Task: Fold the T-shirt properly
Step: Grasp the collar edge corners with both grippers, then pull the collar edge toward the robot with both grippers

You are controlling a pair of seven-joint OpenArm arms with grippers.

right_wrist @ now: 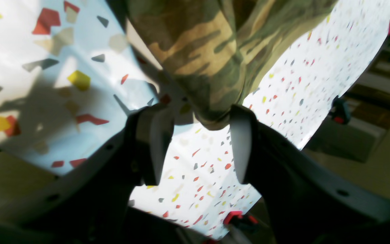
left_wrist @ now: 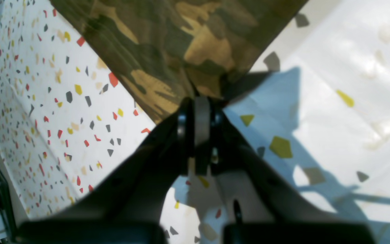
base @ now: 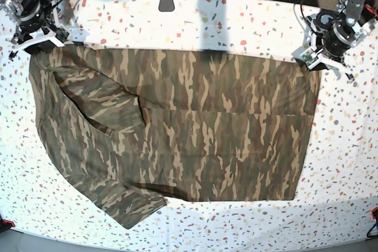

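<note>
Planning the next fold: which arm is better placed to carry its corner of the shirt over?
Left, probably: the left gripper is pinching the T-shirt, while the right gripper is open.

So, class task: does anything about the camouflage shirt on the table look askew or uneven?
Yes. The T-shirt is folded unevenly: one sleeve sticks out past the near hem at the corner, and another lies diagonally across the body.

From both wrist views I get the T-shirt (left_wrist: 168, 44) cut off at the top edge, and the bench (base: 236, 22) speckles beyond stay distinct.
</note>
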